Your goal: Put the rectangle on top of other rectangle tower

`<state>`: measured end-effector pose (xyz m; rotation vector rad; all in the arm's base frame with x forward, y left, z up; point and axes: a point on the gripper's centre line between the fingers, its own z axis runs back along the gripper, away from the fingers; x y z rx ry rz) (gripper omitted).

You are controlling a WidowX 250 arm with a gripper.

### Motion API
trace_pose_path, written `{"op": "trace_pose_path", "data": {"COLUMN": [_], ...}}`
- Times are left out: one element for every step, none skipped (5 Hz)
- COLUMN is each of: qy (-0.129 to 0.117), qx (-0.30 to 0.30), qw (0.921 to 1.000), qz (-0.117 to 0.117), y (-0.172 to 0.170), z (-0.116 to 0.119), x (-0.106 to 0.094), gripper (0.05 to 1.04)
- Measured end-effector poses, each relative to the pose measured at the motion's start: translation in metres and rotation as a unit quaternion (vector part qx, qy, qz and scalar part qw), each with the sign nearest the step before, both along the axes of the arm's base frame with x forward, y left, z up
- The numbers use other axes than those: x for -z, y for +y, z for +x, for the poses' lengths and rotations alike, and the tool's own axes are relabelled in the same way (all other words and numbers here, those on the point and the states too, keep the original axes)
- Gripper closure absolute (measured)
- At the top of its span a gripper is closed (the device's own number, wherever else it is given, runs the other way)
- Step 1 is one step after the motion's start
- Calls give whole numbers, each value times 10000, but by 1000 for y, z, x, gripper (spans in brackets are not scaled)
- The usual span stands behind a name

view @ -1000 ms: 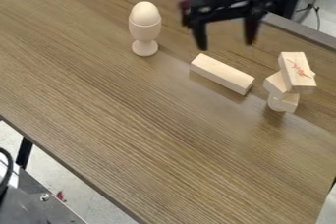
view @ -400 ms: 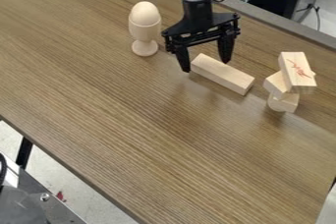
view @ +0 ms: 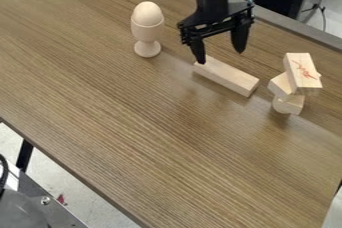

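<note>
Clock face centred on the block, twelve toward the view's top edge. The rectangular block (view: 227, 76) is laid flat on the table (view: 133, 127), long axis set from ten to four o'clock. At twelve o'clock the gripper (view: 220, 57) is held with its fingers spread apart, nothing clamped. One fingertip is seen over the block's ten o'clock end; whether contact is made cannot be told. If the gripper were lowered as placed, that end could be struck and the block skidded or tipped, since the long sides are not straddled. If the block were gripped near that end, a droop toward four o'clock would be expected from its unsupported length. At three o'clock, well apart, the tower is stacked askew: top block (view: 302, 73) on a crossed middle block (view: 281, 86), on a rounded base piece (view: 288, 105). Placement is judged the riskiest step; a collapse could be caused by off-centre release, downward push or a finger brushed against the stack. At ten o'clock the egg in its cup (view: 147, 29) is stood upright; it could be toppled by a wide swing.
</note>
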<state>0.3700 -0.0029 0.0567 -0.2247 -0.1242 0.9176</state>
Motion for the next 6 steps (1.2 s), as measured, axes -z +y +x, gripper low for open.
{"op": "trace_pose_path", "data": {"qy": [158,537,789,830,780,688], "qx": [-578,-1162,-1717,-1847,-1818,-1838], "qw": [9982,9917,9819,9793,9801,9803], "qz": [95,127,119,-48,-132,-239], "y": [5,8,10,6,-2,-8], "z": [1,-1,-5,-5,-1,3], "x": [4,10,9,9,13,13], "gripper": [84,84,84,84,84,84]}}
